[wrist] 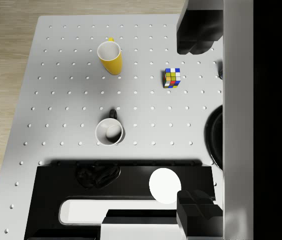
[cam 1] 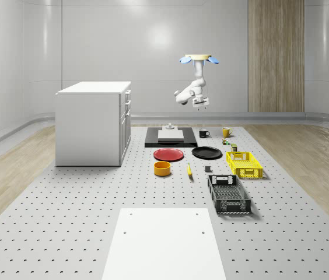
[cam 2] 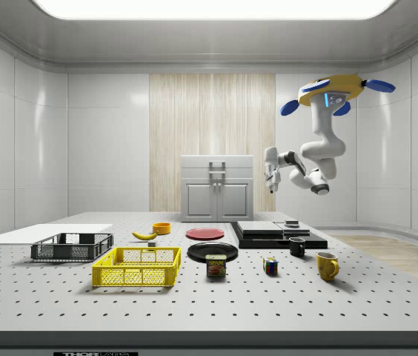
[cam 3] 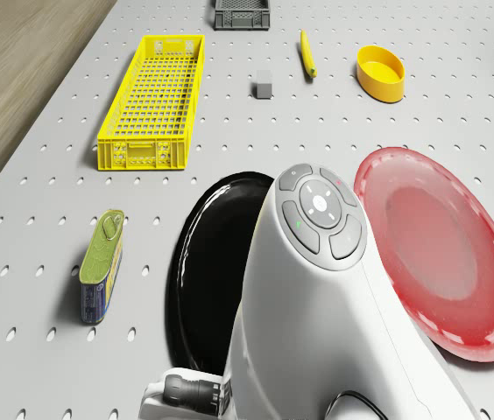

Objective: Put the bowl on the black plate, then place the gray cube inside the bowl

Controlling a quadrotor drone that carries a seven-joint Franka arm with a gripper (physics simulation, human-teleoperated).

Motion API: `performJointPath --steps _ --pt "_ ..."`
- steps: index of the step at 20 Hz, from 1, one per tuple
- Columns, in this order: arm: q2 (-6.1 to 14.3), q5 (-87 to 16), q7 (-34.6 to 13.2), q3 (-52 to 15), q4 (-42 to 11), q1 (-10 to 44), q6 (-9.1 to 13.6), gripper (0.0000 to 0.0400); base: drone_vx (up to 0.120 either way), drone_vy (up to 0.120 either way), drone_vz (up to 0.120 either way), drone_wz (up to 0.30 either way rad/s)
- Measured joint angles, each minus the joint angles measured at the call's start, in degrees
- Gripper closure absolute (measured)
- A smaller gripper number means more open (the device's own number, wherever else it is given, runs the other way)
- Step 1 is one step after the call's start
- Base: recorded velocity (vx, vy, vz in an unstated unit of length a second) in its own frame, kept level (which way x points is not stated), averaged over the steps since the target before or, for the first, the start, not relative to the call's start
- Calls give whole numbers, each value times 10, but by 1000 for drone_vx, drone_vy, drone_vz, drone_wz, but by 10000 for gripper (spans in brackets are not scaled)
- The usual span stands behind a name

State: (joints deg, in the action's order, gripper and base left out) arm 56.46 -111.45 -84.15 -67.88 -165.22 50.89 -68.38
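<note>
Whole-scene view: drone (cam 1: 198, 58) hovers over far surface (cam 1: 94, 221); gripper (cam 1: 202, 105) spread, empty. Bowl (cam 1: 162, 168) to be approached next.

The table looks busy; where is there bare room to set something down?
Free: the table ahead of the white cabinet, and between orange bowl and white sheet. Crowded: around the black plate, with red plate, yellow crate and mugs.

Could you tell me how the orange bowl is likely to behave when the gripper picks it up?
The bowl looks rigid, so it probably won't flex when pinched. Its thin upright wall, seen in the drone view, suggests a rim grasp would suit. It sits low and wide, so it is unlikely to tip or roll.
</note>
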Motion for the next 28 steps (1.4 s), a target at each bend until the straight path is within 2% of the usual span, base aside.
performJointPath --steps 4,9,12,24,28 --pt "20 -18 -28 -21 -5 43 14 0 120 -100 -120 0" --pt "39 -22 -48 -36 -7 71 15 0 120 -120 -120 0" --pt "50 -20 -56 -42 -7 81 11 0 120 -120 -93 0" --pt "88 -3 -74 -58 -5 102 -17 0 120 -120 0 0" --pt "99 3 -78 -61 -4 107 -27 0 120 -120 -100 0"
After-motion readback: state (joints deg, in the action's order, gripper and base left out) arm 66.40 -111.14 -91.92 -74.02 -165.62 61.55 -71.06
